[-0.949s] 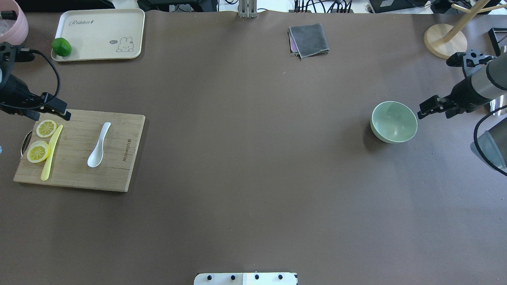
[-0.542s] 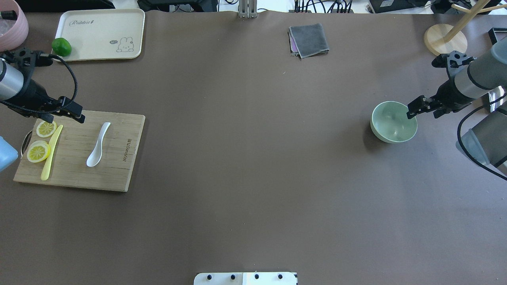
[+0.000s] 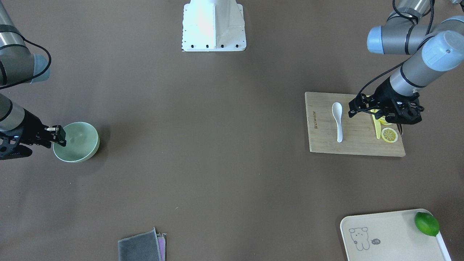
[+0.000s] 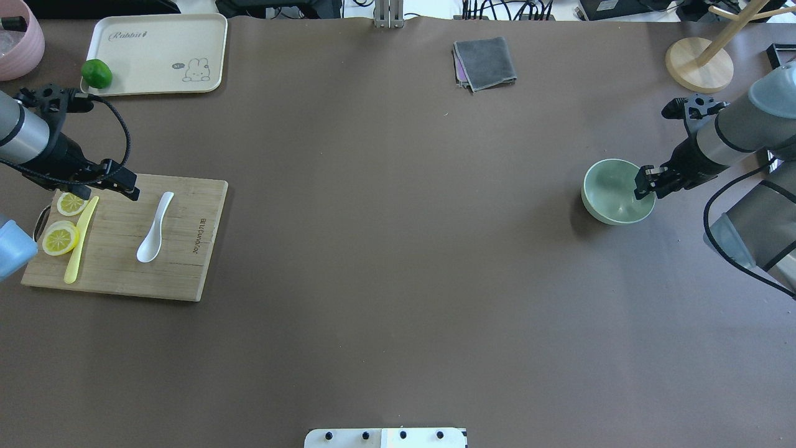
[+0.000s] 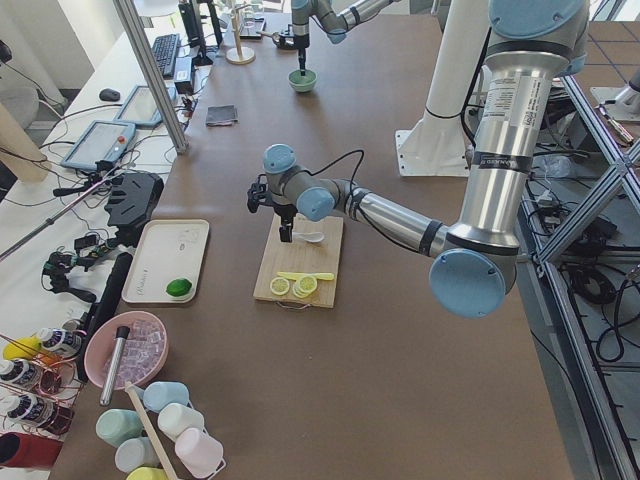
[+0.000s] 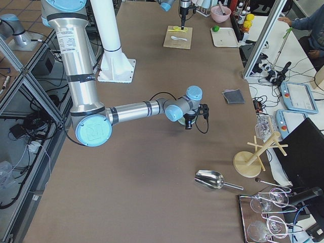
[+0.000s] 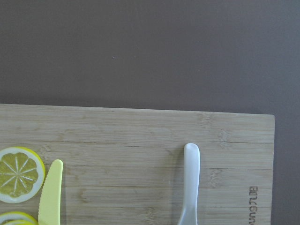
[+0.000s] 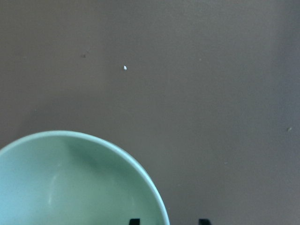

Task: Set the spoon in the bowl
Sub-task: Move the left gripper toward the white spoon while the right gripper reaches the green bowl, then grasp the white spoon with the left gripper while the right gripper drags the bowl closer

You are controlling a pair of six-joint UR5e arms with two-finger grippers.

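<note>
The white spoon (image 4: 155,227) lies on a bamboo cutting board (image 4: 186,267), scoop toward the robot; its handle shows in the left wrist view (image 7: 190,187) and the whole spoon in the front view (image 3: 338,121). My left gripper (image 4: 132,186) is open and empty above the board's far edge, left of the spoon's handle, but right of it in the front view (image 3: 352,110). The mint-green bowl (image 4: 612,193) is empty at the table's right. My right gripper (image 4: 642,183) is open at the bowl's right rim; in the right wrist view the rim (image 8: 154,197) lies between its fingertips.
Three lemon slices (image 4: 60,238) and a yellow knife (image 4: 79,239) lie on the board's left part. A cream tray (image 4: 155,37) with a lime (image 4: 96,73) is at back left, a grey cloth (image 4: 485,62) at back centre, a wooden stand (image 4: 698,62) at back right.
The right gripper has moved left from beside the bowl to its right rim. The left gripper has moved right along the board's far edge toward the spoon's handle.
</note>
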